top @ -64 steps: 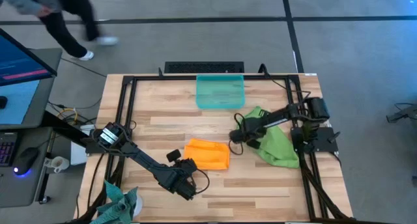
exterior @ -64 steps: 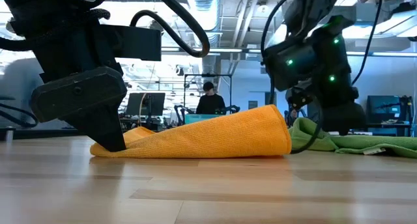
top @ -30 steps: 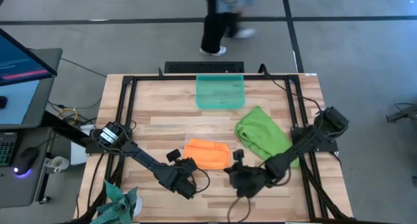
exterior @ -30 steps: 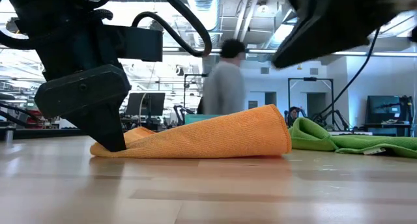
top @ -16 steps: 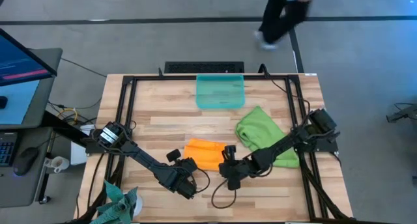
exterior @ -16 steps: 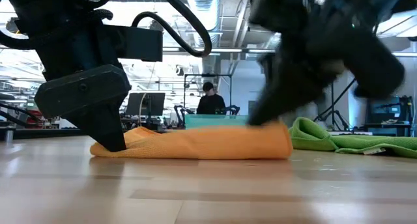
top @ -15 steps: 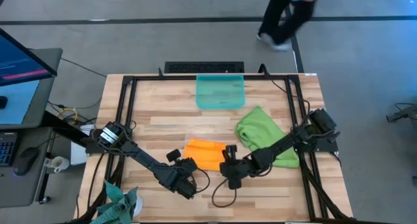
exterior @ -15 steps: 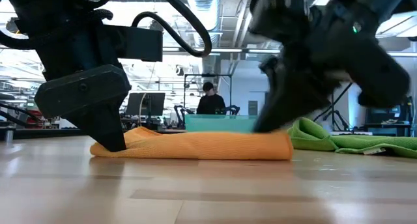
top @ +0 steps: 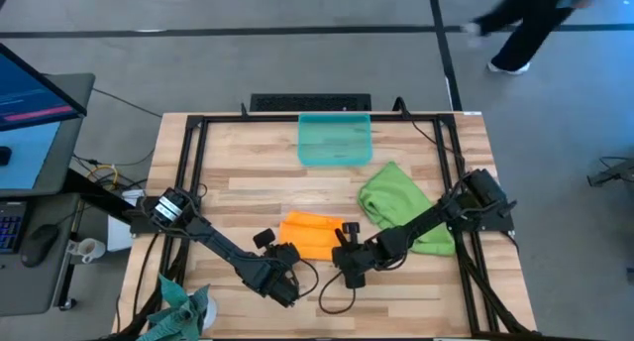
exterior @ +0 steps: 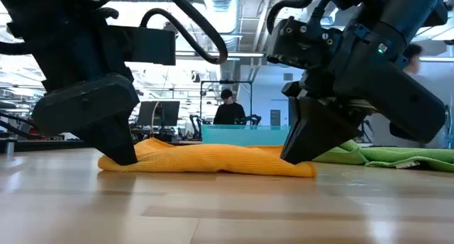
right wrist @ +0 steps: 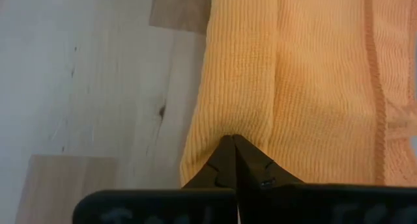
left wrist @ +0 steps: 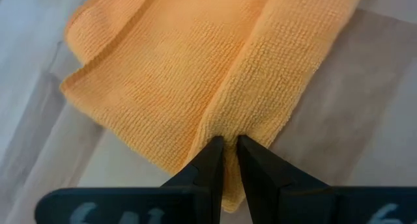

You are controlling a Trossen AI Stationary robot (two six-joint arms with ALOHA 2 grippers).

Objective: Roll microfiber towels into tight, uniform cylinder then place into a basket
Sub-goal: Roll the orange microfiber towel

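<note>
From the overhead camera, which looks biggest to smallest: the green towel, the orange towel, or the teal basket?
In the high view:
1. The green towel, spread loosely, covers the most table.
2. The teal basket looks only slightly smaller; those two are close.
3. The orange towel, folded up and partly hidden by the fingers at both ends, looks clearly smallest.

One camera looks straight down, one sits level at tabletop height, and both wrist cameras press close over the shared orange towel (top: 315, 235).
</note>
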